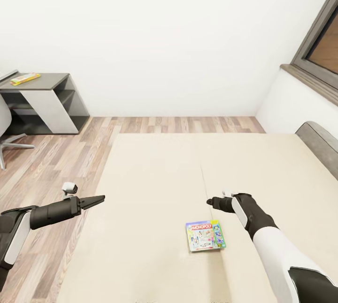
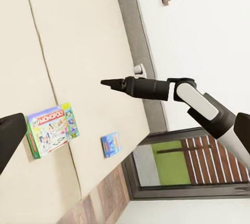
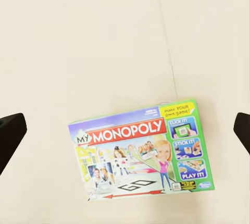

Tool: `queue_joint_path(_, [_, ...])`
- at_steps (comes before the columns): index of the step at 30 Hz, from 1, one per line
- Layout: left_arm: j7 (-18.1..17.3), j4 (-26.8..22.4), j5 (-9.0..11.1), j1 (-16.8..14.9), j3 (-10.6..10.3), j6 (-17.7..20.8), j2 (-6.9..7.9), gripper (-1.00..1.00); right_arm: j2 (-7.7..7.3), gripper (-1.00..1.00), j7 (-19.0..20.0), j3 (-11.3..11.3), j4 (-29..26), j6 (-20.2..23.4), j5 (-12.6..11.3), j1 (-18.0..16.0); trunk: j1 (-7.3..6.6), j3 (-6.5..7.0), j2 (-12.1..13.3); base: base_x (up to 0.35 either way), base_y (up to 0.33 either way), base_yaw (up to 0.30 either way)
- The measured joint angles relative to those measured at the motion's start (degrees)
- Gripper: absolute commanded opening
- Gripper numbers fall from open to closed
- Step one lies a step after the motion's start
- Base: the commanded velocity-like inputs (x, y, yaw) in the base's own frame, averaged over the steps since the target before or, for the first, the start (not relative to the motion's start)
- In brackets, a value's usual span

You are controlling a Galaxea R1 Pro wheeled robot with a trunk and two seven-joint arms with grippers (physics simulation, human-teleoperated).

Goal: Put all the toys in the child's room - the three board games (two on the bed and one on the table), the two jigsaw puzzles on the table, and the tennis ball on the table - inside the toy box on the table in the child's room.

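A white-green "Monopoly" board game [image 1: 205, 236] lies flat on the beige bed [image 1: 155, 185]. My right gripper [image 1: 210, 201] hovers open just above and beyond it. In the right wrist view its fingers [image 3: 10, 135] stand far apart on either side of the box [image 3: 140, 153]. In the left wrist view a small blue board game [image 2: 111, 144] lies further along the mattress, near its edge. My left gripper [image 1: 100, 198] hangs open over the bed's left edge, holding nothing. A flat yellow-green thing [image 1: 25, 78] rests on the table's dark wing [image 1: 47, 82]. The toy box, tennis ball and jigsaw puzzles are out of view.
Wood floor [image 1: 61, 152] runs between the bed and the table. A grey chair [image 1: 3, 129] stands at the far left. The grey headboard [image 1: 319, 145] and a window [image 1: 324, 40] are at the right, with a white wall behind.
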Motion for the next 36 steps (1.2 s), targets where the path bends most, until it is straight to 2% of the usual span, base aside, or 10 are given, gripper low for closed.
queue_joint_path(36, [0.1,0.0,0.0,0.0,-0.2,0.0,0.0,1.0,0.06,1.0,0.1,0.1,0.1,0.0,0.2,0.0,0.0,-3.42,0.0,0.0,0.0,0.0])
